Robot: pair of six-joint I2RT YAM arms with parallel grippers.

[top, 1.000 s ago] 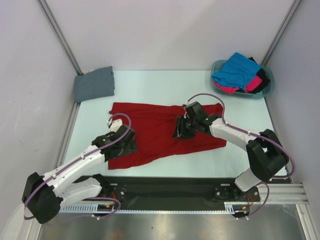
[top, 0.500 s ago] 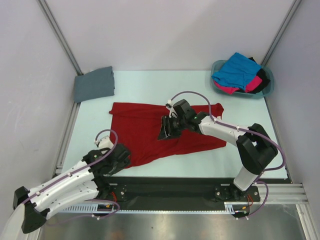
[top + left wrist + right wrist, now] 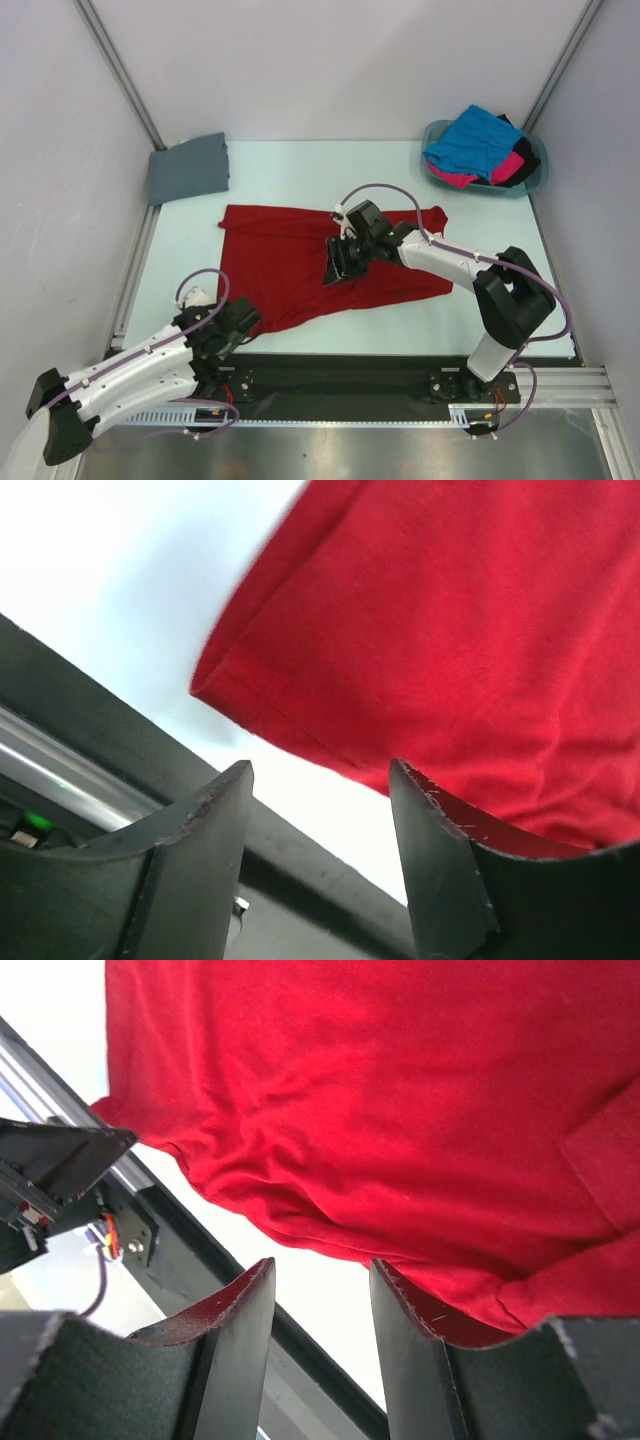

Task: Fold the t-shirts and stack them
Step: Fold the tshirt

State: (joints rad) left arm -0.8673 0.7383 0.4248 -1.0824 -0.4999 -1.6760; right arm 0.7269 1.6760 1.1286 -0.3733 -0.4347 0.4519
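Observation:
A deep red t-shirt (image 3: 290,262) lies spread flat on the table. My left gripper (image 3: 240,320) is open and empty, just off the shirt's near-left corner (image 3: 420,650) by the table's front edge; it also shows in the left wrist view (image 3: 320,770). My right gripper (image 3: 338,264) is open and empty, hovering over the middle of the red shirt (image 3: 380,1110); it also shows in the right wrist view (image 3: 322,1265). A slate grey t-shirt (image 3: 188,168) lies folded at the far left. The bright blue (image 3: 470,138), hot pink (image 3: 505,166) and black (image 3: 525,155) shirts lie bunched in the basket.
The teal plastic basket (image 3: 437,132) stands at the far right corner. A black rail (image 3: 340,372) runs along the table's front edge. Metal frame posts (image 3: 120,70) rise at the back corners, and white walls close in both sides.
My left gripper has drawn back off the red shirt toward the front-left edge. My right gripper moved left over the shirt's middle and has since held nearly still.

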